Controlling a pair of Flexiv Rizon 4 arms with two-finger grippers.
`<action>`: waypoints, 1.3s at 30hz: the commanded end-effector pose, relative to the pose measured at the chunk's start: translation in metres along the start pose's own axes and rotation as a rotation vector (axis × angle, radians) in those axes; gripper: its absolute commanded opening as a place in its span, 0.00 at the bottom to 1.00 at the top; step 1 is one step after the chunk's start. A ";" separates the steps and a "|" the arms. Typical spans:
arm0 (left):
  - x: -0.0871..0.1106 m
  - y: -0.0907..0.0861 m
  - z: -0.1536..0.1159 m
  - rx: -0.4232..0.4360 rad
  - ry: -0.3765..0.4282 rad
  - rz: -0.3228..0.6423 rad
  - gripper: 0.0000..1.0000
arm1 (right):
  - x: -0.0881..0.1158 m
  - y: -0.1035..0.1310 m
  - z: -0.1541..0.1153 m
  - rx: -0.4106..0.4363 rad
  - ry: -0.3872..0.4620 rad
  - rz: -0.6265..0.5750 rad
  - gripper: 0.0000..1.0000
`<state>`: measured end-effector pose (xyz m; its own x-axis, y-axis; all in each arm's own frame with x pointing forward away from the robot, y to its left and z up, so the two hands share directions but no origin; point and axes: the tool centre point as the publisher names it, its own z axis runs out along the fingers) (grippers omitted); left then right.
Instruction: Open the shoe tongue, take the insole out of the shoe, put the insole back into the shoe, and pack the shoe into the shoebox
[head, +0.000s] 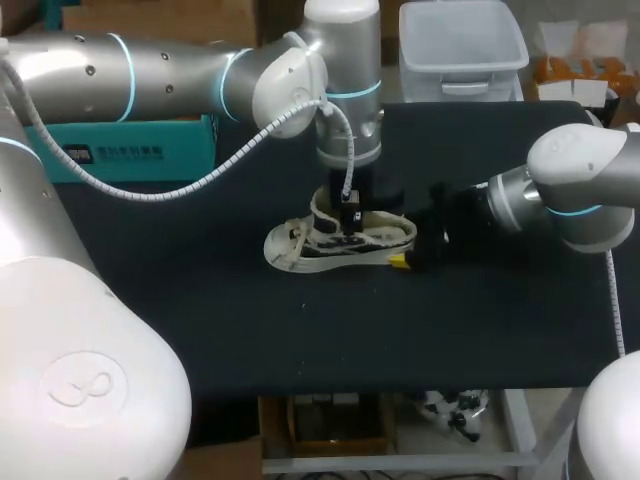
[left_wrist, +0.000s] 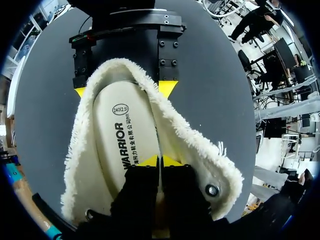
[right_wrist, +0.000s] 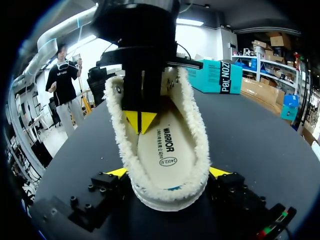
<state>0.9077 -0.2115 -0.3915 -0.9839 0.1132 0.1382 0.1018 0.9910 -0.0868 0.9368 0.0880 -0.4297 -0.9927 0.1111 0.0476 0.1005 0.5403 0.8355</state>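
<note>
— Fleece-lined shoe: where does it lie, and on what axis?
— It stands upright on its sole at the middle of the black bench. Its long axis runs across the bench, with the heel toward the right arm and the toe toward the side the left arm comes in from.
— State of the right fingers?
— Spread wide, one against each side of the heel, clamping the shoe from two sides.
— And the left fingers?
— They are lowered from above into the shoe's opening and closed almost tip to tip. The tips are on the insole near its mid-length, close to one side wall. Whether a fold of insole is pinched between them cannot be told.
— Governing relation for the coming move?
— The insole lies flat along the shoe's axis, directly under the left fingers, so the left arm is the nearer. Judgement: any lift should go up through the opening while the right fingers brace the heel.
</note>
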 end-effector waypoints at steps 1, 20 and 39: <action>0.009 0.004 0.009 0.008 -0.024 -0.007 0.18 | 0.000 -0.003 0.001 -0.004 -0.002 -0.001 0.00; -0.013 -0.002 0.044 0.007 -0.149 -0.057 0.24 | 0.000 -0.003 0.001 -0.004 -0.002 -0.001 0.00; -0.043 -0.010 0.064 -0.015 -0.341 -0.019 0.34 | 0.000 -0.003 0.001 -0.004 -0.002 -0.001 0.00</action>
<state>0.9280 -0.2185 -0.3989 -0.9831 0.0706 -0.1691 0.0846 0.9934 -0.0773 0.9377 0.0867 -0.4303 -0.9924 0.1135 0.0467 0.1011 0.5407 0.8351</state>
